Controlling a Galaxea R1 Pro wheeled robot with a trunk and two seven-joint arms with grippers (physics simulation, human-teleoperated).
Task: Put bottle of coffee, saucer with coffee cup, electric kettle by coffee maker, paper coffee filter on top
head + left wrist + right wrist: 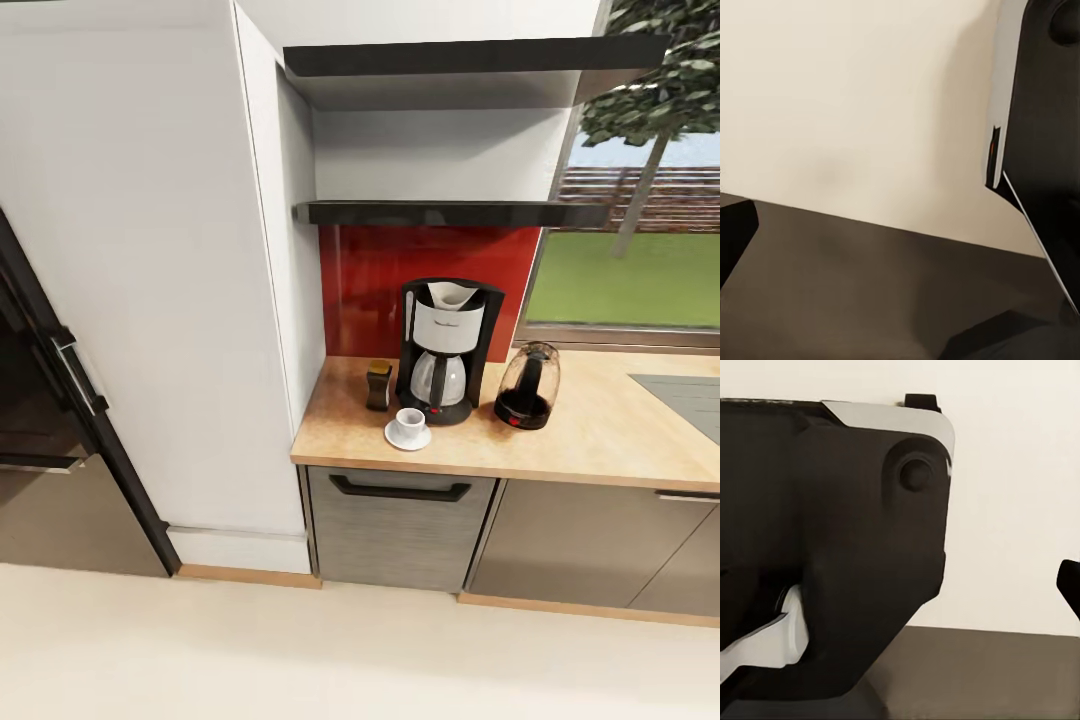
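On the beige countertop (600, 430), the black coffee maker (447, 350) stands against the red backsplash. A white paper coffee filter (452, 294) sits in its top. The dark bottle of coffee (379, 384) with an amber lid stands just left of it. In front, the white coffee cup (409, 422) rests on the saucer (392, 437). The dark glass electric kettle (528, 386) stands to the right of the machine. The black kitchen shelf (450, 212) above is bare. One dark fingertip (733, 240) shows at the left wrist view's edge, and another fingertip (1070, 589) at the right wrist view's edge, the first over a dark surface, the second over cream floor.
A tall white cabinet panel (150, 300) and a black appliance door (60, 400) stand left of the counter. A grey drawer with a black handle (400, 490) sits under the station. A grey inset (690, 395) lies at the counter's right. The robot's black-and-white body (832, 547) shows in the wrist views.
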